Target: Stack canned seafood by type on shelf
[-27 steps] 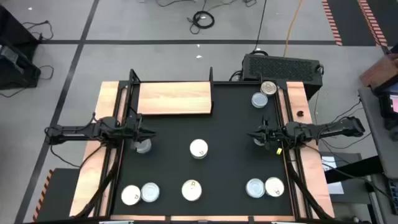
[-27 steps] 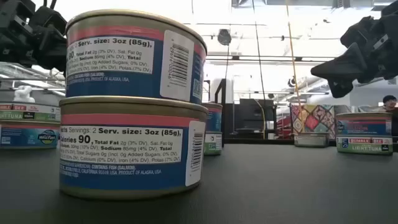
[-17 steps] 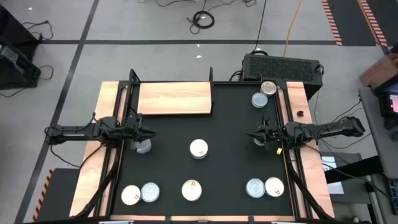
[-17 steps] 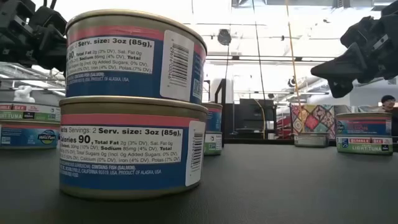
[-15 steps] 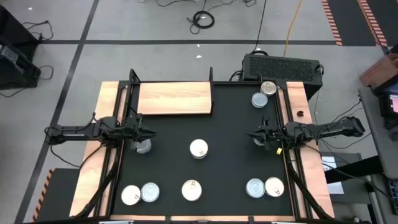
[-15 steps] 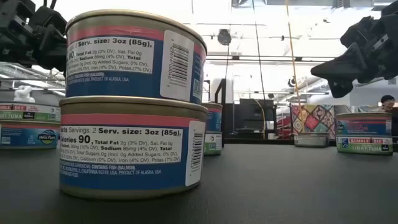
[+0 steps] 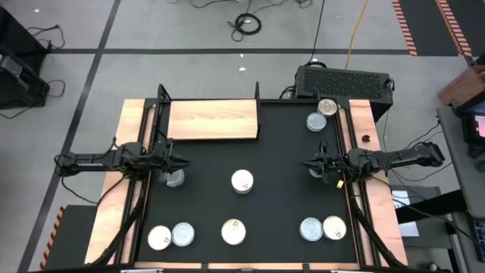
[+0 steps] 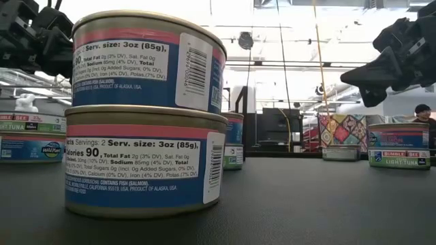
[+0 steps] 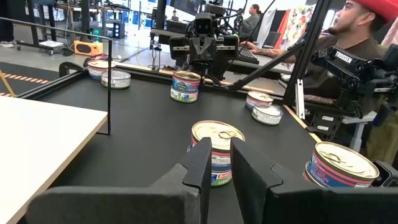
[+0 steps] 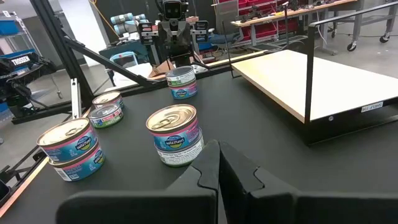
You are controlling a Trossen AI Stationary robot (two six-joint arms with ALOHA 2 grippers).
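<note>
shelf [image 7: 213, 120] bare, open above; stacked cans [image 7: 242, 181] mid-mat; wide gaps around.

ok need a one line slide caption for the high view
Both arms wait at the mat's sides; cans scattered on the black mat, wooden shelf bare.

- A grey floor [image 7: 189, 30] with dark seam lines surrounds the bench [image 7: 136, 114].
- A coiled black cable [image 7: 247, 23] and an orange cord [image 7: 356, 30] lie on the floor.
- Orange-and-black hazard tape [image 7: 404, 26] runs diagonally at the far right.
- A bright ceiling with strip lights [image 8: 300, 27] shows overhead.
- A colourful patterned panel [image 8: 337, 129] stands in the room behind.
- A person [image 9: 357, 37] sits beside the bench.
</note>
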